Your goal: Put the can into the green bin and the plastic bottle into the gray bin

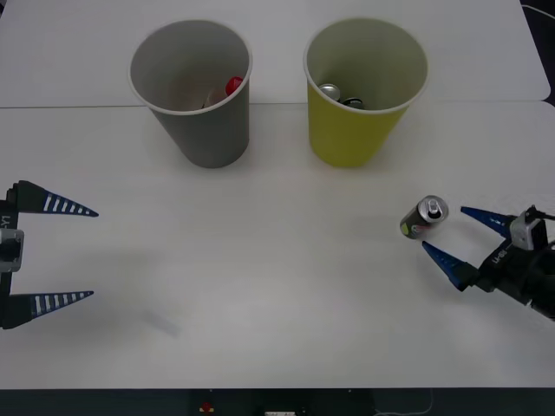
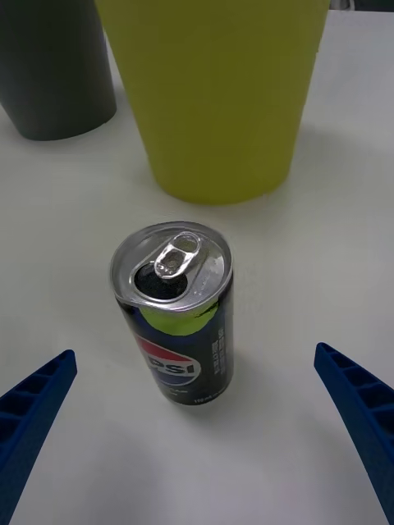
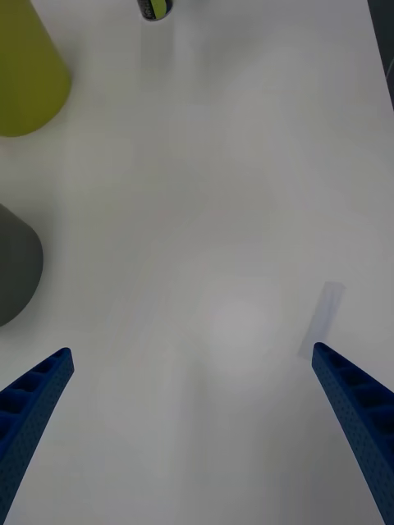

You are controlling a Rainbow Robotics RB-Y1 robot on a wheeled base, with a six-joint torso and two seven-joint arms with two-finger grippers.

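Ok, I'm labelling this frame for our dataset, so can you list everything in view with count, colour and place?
can: one, dark with a silver top, standing upright on the table near the right edge, just beyond the right gripper's fingertips and not touched.
green bin: one, yellow-green, far side of the table to the right; silver-topped cans lie inside.
gray bin: one, gray, far side to the left of the green bin; something with a red part lies inside.
table: one, white, under everything.
left gripper: one, blue ribbed fingers, open, at the left edge over bare table.
right gripper: one, blue fingers, open, at the right edge, facing the can.
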